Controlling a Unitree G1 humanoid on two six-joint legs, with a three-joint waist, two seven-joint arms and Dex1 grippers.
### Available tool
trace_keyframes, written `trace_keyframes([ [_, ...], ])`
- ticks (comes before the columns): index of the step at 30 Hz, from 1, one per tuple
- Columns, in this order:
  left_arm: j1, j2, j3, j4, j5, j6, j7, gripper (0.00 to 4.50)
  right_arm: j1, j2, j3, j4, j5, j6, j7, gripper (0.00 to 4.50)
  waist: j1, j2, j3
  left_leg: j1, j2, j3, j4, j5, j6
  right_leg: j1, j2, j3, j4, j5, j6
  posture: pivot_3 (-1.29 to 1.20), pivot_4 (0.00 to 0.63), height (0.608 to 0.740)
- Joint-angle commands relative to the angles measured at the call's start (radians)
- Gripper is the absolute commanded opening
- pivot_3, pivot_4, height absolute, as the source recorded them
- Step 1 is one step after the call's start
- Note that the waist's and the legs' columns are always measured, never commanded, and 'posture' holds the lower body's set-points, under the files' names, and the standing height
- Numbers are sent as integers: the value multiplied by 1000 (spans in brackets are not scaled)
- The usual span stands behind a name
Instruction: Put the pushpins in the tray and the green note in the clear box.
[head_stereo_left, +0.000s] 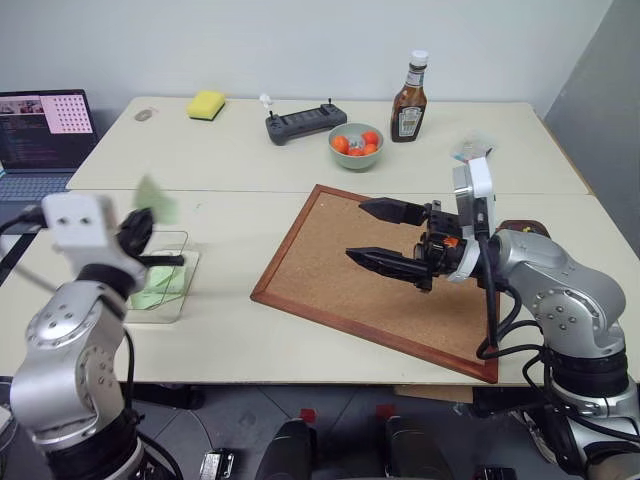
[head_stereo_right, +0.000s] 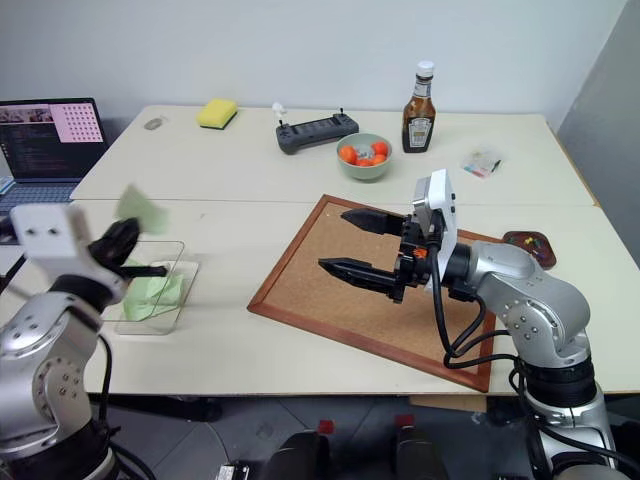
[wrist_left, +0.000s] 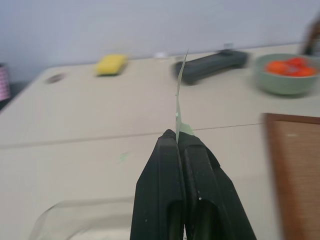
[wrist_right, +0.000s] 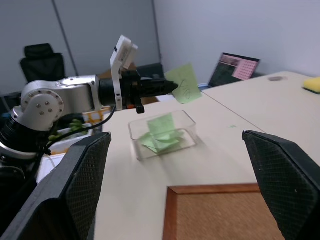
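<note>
Right wrist view shows the left gripper (wrist_right: 172, 88) clamped on a thin pale-green square paper note (wrist_right: 184, 90) above the shallow transparent plastic box (wrist_right: 162, 133) holding more green slips, while the right gripper (head_stereo_left: 375, 234) stands apart, empty, over the wood-framed corkboard (head_stereo_left: 330, 265).

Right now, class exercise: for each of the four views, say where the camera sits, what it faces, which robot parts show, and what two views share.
Left eye: on the head, looking down over the cork board; both arms show.
Right eye: beside it, same scene; tray at the right.
Left wrist: behind the shut left gripper, pinching the green note.
Right wrist: between the open right gripper's fingers, facing the clear box and the left arm.
Shared: both wrist views show the note.
</note>
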Motion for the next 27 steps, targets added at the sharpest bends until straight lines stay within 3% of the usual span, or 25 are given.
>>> trace_keyframes([
  [1, 41, -32, 45, -50, 3, 11, 63, 0, -16, 7, 6, 5, 6, -20, 30, 4462, 3, -1, 0, 0, 0, 0, 0, 0, 0, 0, 0, 0, -1, 0, -1, 0, 150, 740],
  [4, 67, -49, 45, -52, -14, 24, 75, 0, -13, 5, 13, 19, -4, -28, 44, 4462, 4, -1, 0, 0, 0, 0, 0, 0, 0, 0, 0, 0, -2, 1, -1, 0, 150, 740],
  [18, 82, -30, 46, -5, -80, 5, 57, 2702, 25, 6, 0, 5, -40, -35, -5, 4500, -3, -1, 0, 0, 0, 1, -1, 0, 0, 0, 0, 0, -2, 1, -1, 0, 150, 740],
  [22, 94, 18, -29, -32, -96, -29, -13, 3539, 52, 8, -11, -18, -78, -39, -79, 4500, -3, -1, 0, 0, 0, 0, -1, 0, 0, 0, 0, 0, -2, 1, -1, 0, 150, 740],
  [26, 114, 70, -216, -98, -102, -82, -112, 4363, 110, 30, -31, -34, -236, -66, -294, 4500, 1, -1, -1, -1, 0, 0, -1, 0, 0, 0, 0, 0, -3, 1, -1, 0, 150, 740],
  [27, 122, 67, -249, -107, -101, -90, -116, 4363, 122, 38, -35, -41, -271, -73, -339, 4500, 2, -1, -1, -1, 0, 1, -1, 0, -1, 0, 0, 1, -3, 1, -1, 0, 150, 740],
])
